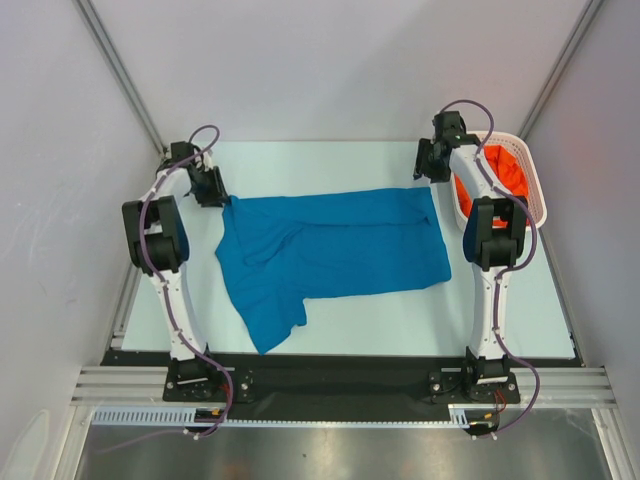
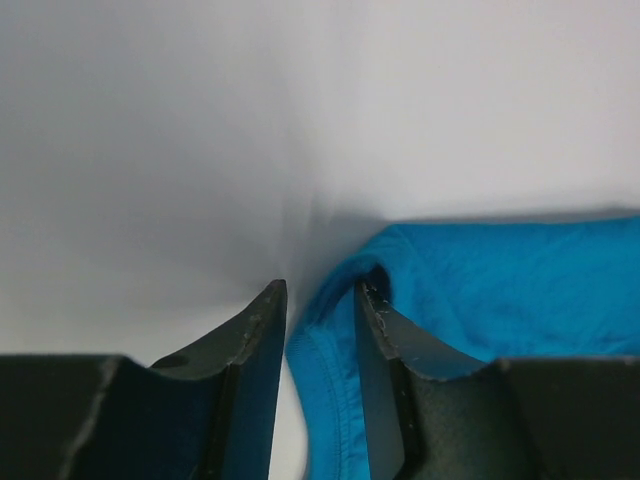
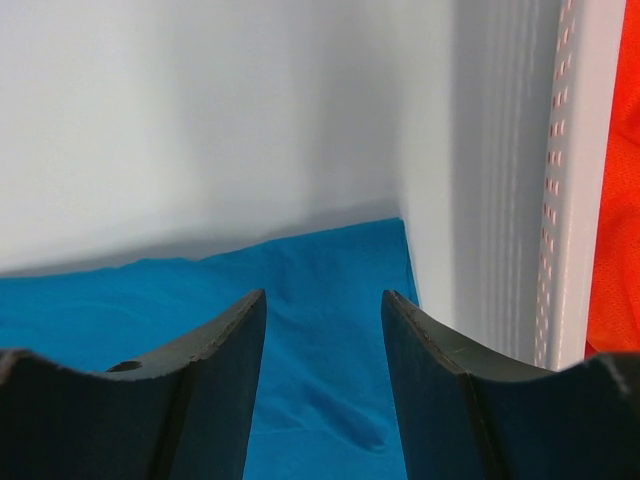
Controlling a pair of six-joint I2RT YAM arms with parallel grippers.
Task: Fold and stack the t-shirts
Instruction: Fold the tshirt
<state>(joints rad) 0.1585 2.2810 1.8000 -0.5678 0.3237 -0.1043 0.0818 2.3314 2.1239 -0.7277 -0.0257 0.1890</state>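
Blue t-shirt [image 1: 340,250] hem inside left pincer [image 2: 321,292], grip unclear; right pincer [image 3: 323,296] released.

- the orange-red t-shirt [image 1: 506,168] is mostly hidden from above behind the right arm [image 1: 478,182] and the basket [image 1: 538,185] wall; in the right wrist view only a strip shows, cut off by the right edge;
- the blue t-shirt [image 2: 480,300] runs off the right and bottom edges of the left wrist view; its hem is partly behind the fingers [image 2: 420,400];
- from above, the fingertips of the left gripper [image 1: 218,195] are too small and dark to make out.
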